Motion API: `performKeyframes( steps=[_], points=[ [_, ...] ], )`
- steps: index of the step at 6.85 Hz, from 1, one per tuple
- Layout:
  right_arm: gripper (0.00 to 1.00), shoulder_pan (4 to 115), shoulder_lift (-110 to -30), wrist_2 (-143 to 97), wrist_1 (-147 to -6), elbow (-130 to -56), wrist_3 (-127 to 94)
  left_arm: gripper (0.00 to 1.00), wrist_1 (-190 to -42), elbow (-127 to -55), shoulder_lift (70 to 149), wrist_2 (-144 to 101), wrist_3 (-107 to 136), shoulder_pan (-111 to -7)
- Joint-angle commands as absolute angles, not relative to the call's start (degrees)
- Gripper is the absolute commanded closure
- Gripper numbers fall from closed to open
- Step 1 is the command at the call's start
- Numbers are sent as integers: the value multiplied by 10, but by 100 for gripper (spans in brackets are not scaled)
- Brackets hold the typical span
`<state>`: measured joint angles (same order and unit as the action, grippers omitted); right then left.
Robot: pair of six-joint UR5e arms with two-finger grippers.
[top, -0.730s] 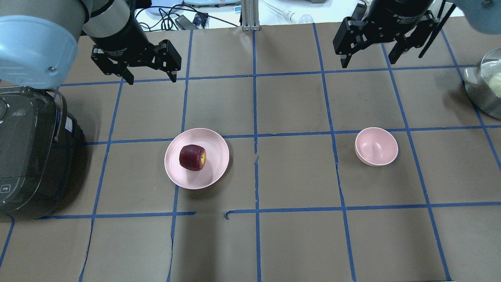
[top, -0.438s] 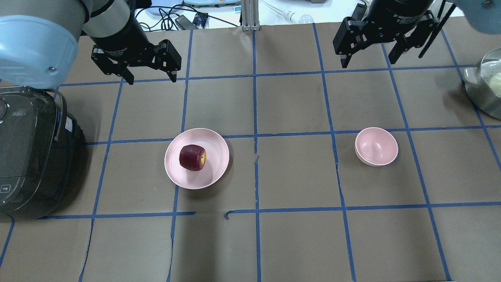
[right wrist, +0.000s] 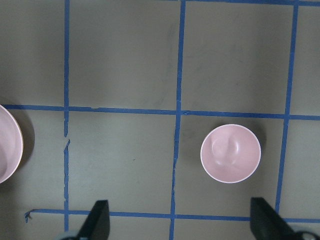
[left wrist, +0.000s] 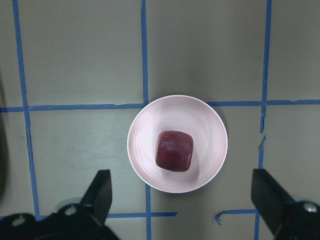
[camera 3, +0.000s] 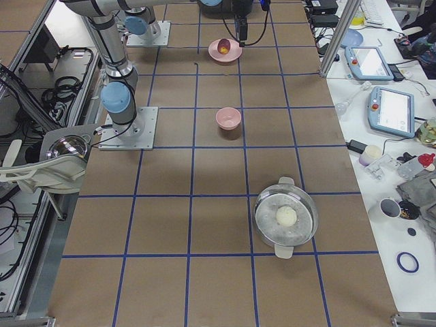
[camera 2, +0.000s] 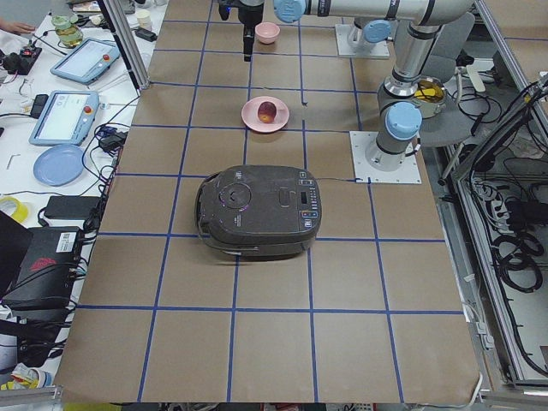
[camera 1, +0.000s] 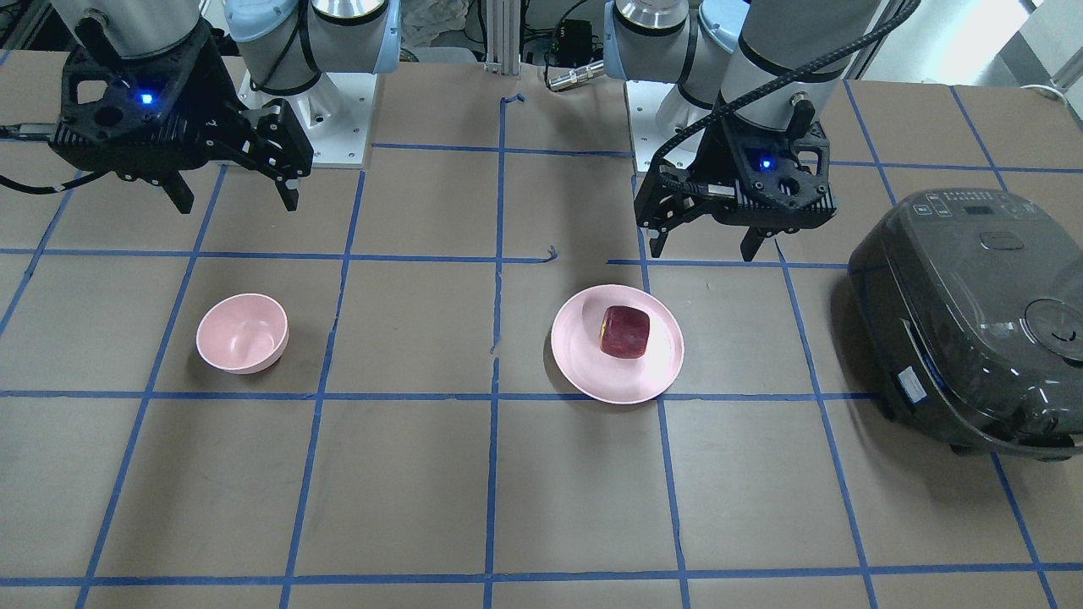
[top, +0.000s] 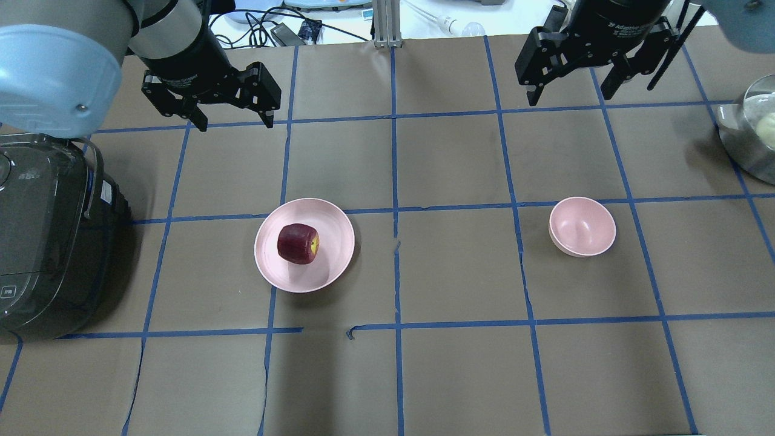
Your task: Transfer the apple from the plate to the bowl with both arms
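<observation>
Not started: apple (top: pixel 298 244) sitting on plate (top: pixel 332 266); bowl (top: pixel 600 234) standing empty, well right of plate. Left tool (top: pixel 235 125), right tool (top: pixel 569 100) hovering spread, empty.

The bench (top: pixel 460 375) is covered in matt brown paper with strips of blue tape (top: pixel 395 151) stuck over it. The plate (top: pixel 336 224) and the bowl (top: pixel 582 227) look like smooth pale pink plastic with a soft satin finish, and the apple (top: pixel 296 243) has dark red skin with a dull sheen. The cooker (top: pixel 42 242) is glossy dark plastic, the pot (top: pixel 745 151) is shiny bare metal, and the left claw (top: pixel 235 125) and right claw (top: pixel 569 97) are matt black.
</observation>
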<state>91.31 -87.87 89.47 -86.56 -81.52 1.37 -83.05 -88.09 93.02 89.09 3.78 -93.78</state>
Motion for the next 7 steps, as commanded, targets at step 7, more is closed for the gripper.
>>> performKeyframes(
  steps=[7],
  points=[
    [19,706,-789,894,-1133,-1103,213,0,-830,-902,934,893,38,-940]
  ],
)
